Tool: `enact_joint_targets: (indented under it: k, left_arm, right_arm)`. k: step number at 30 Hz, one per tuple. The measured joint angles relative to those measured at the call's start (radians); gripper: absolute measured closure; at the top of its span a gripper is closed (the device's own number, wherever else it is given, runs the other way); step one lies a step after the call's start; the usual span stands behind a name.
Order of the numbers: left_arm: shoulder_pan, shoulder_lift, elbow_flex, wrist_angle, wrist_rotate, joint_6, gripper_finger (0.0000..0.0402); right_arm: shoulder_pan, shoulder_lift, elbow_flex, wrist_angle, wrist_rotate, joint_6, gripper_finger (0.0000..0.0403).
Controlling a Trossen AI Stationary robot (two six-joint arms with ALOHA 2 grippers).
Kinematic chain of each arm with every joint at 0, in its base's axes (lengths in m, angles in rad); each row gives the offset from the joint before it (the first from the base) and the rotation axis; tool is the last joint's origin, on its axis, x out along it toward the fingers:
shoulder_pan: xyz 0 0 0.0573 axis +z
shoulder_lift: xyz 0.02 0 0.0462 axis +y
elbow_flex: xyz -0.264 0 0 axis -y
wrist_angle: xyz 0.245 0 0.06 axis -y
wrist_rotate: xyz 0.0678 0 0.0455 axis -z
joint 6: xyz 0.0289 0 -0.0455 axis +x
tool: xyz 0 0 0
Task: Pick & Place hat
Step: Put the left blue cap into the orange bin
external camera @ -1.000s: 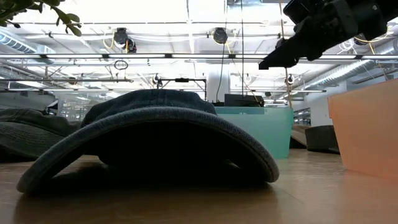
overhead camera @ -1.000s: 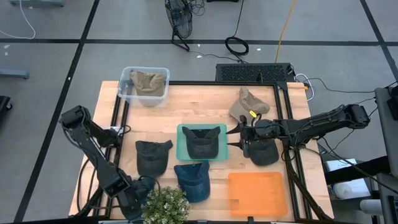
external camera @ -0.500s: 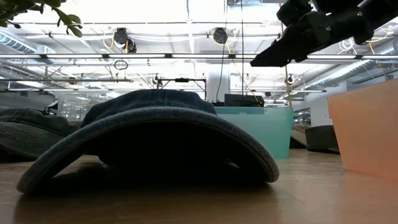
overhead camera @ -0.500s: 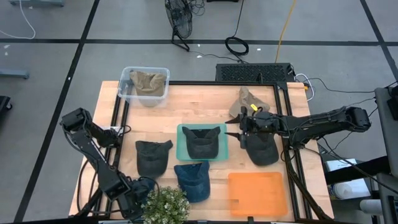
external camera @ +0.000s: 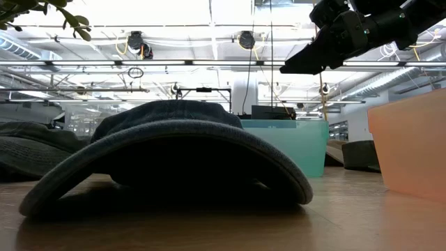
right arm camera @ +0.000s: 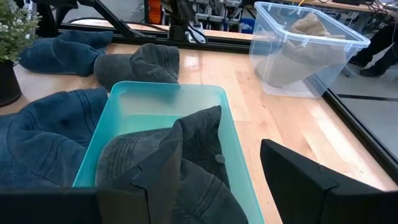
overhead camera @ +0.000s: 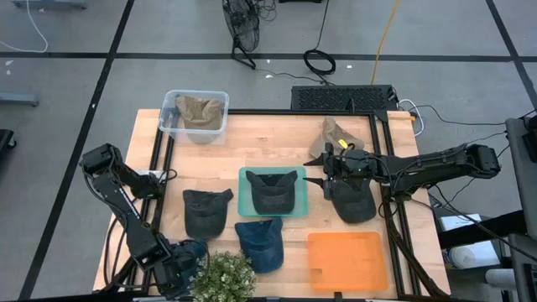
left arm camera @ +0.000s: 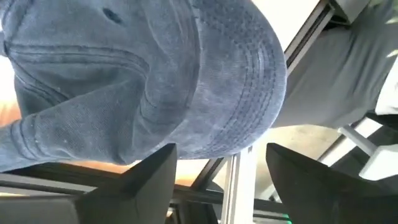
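High view: right gripper [overhead camera: 317, 183] hangs spread beside the teal bin [overhead camera: 245, 205] holding a dark hat [overhead camera: 272, 192]. Another dark hat [overhead camera: 353, 201] lies below the arm. I'd descend squarely onto its crown. Left gripper [left arm camera: 217, 174], part open, moves over a blue hat.

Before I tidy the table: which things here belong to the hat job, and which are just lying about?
Job:
dark hat in the teal bin
tan hat in the clear bin
loose hats
orange bin
right gripper, open above the table

Lying about:
potted plant
floor fan
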Motion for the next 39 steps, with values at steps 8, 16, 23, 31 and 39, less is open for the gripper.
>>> enact_joint_targets:
  k: [8,16,23,31,39]
  left_arm:
    - [-0.070,0.016,0.000,-0.050,-0.198,0.051,0.0155]
    - [-0.091,0.017,0.000,-0.062,-0.164,0.145,0.0156]
    - [-0.108,0.019,0.000,-0.073,-0.244,0.175,0.0156]
    - [-0.130,0.021,-0.065,-0.075,-0.304,0.123,0.0156]
    - [-0.137,0.020,-0.123,0.069,-0.278,0.136,0.0158]
  right_arm:
    - [0.001,0.000,0.000,-0.014,0.000,0.036,0.0192]
    - [0.001,0.000,0.000,-0.019,0.000,0.039,0.0192]
    - [0.001,0.000,0.000,-0.016,-0.001,0.063,0.0192]
    - [0.001,0.000,0.000,-0.024,-0.002,0.064,0.0192]
    - [0.001,0.000,0.000,-0.027,-0.003,0.066,0.0192]
